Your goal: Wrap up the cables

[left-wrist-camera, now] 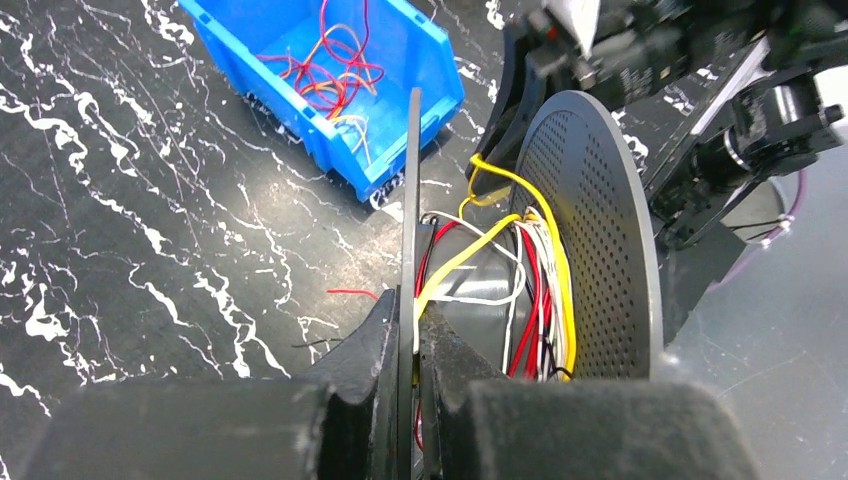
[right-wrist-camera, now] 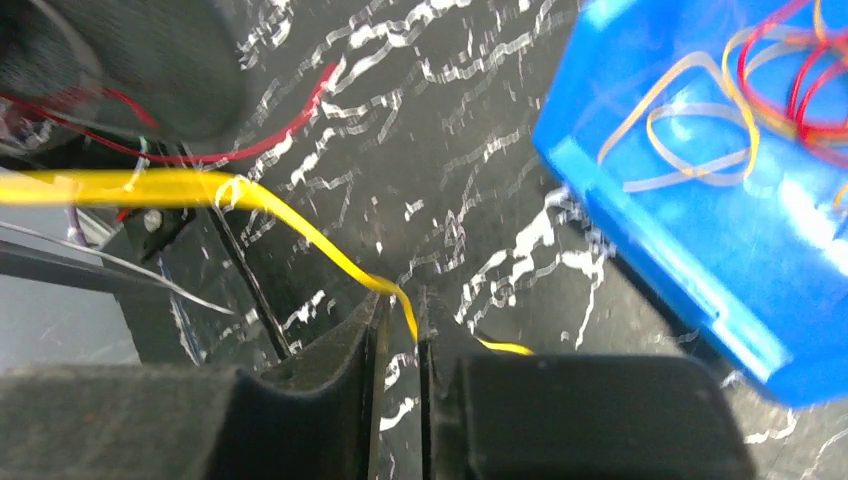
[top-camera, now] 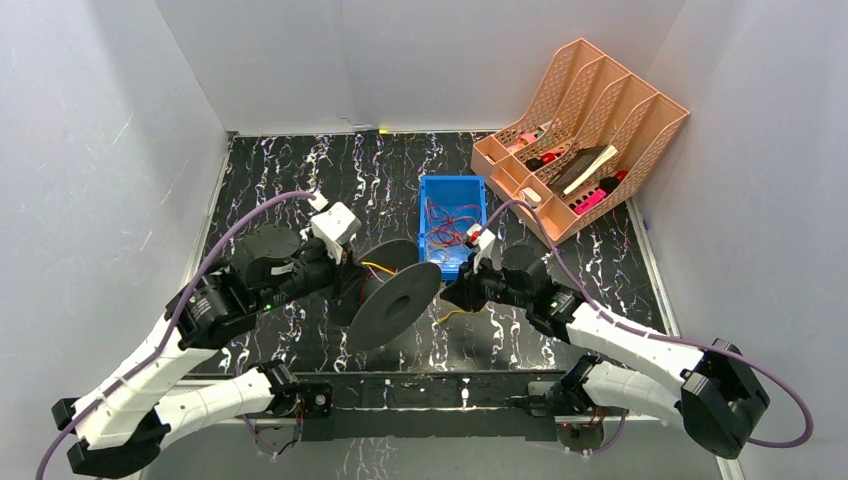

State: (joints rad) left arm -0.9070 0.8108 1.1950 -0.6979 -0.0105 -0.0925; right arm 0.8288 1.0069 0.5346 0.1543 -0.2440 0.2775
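A black spool [top-camera: 395, 305] is held up above mid-table, with yellow, red and white cables [left-wrist-camera: 535, 290] wound on its core. My left gripper [left-wrist-camera: 412, 320] is shut on the spool's thin near flange [left-wrist-camera: 411, 180]. A yellow cable [right-wrist-camera: 300, 225] runs from the spool to my right gripper [right-wrist-camera: 400, 305] and passes between its fingers. Those jaws stand slightly apart, with the table showing through the gap. In the top view the right gripper [top-camera: 452, 295] sits just right of the spool and the yellow cable [top-camera: 452, 314] trails below it.
A blue bin [top-camera: 433, 190] holding loose red and yellow wires [top-camera: 447, 215] stands behind the spool, close to the right gripper. An orange desk organizer [top-camera: 600, 120] with tools is at the back right. A loose red wire [left-wrist-camera: 350, 293] end sticks out from the spool, above the marbled black table.
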